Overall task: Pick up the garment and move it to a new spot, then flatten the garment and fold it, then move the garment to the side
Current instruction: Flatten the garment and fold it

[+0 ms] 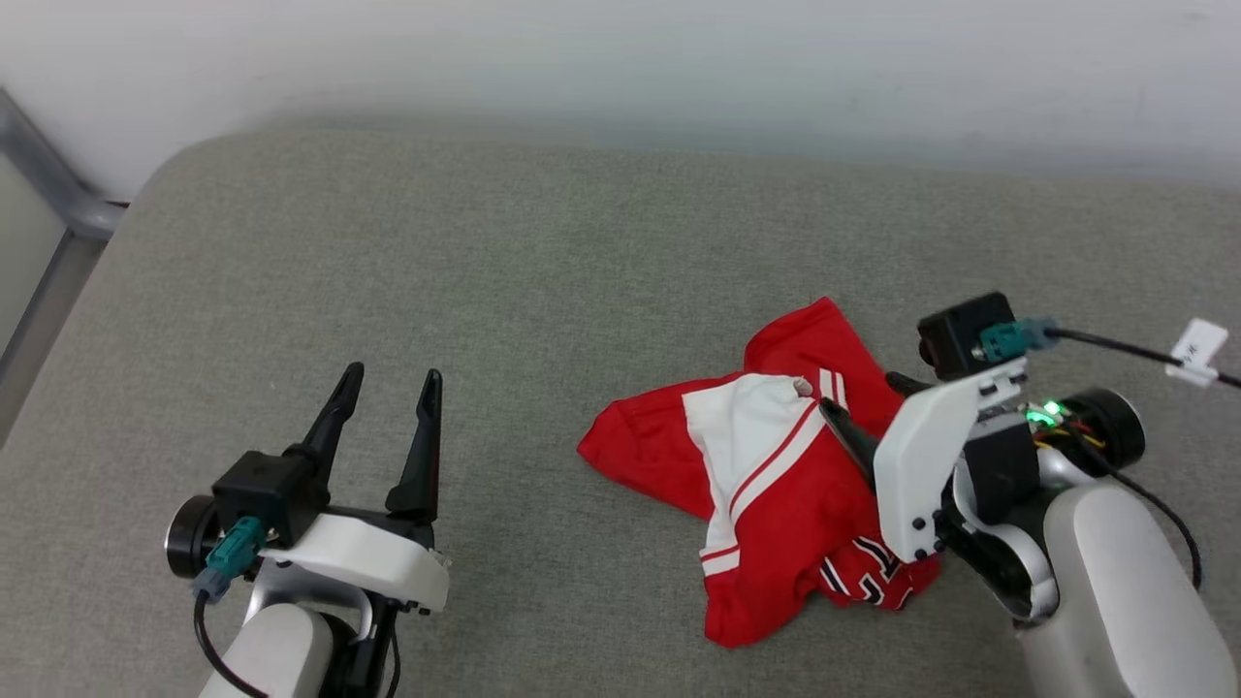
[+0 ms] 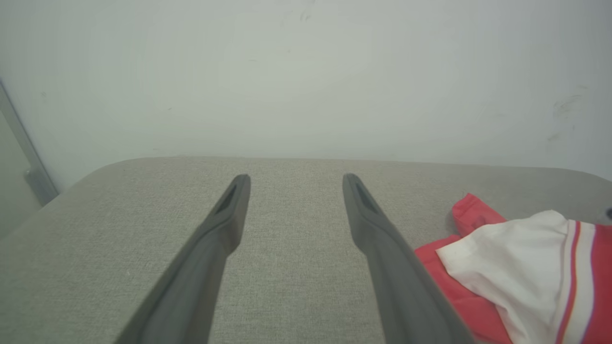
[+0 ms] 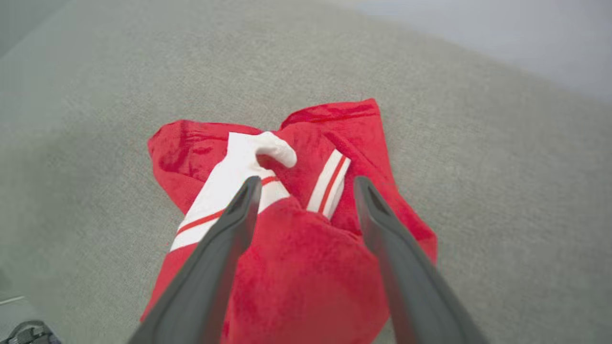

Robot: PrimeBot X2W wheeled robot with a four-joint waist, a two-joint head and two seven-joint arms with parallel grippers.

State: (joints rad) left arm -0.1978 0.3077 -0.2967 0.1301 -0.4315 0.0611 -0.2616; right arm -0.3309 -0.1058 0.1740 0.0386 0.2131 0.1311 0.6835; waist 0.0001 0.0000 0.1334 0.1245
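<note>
Your left gripper sits spread open and empty over bare grey upholstery, well apart from the red-and-white jersey. The jersey lies crumpled right of centre, with your right gripper poised just over the heap, fingers apart and nothing pinched yet. I'd call it barely started: pick-up, relocating, flattening, folding and the final shift aside are all left.

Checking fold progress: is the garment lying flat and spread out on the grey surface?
No, the garment lies crumpled in a heap, its layers bunched and folded over each other.
</note>
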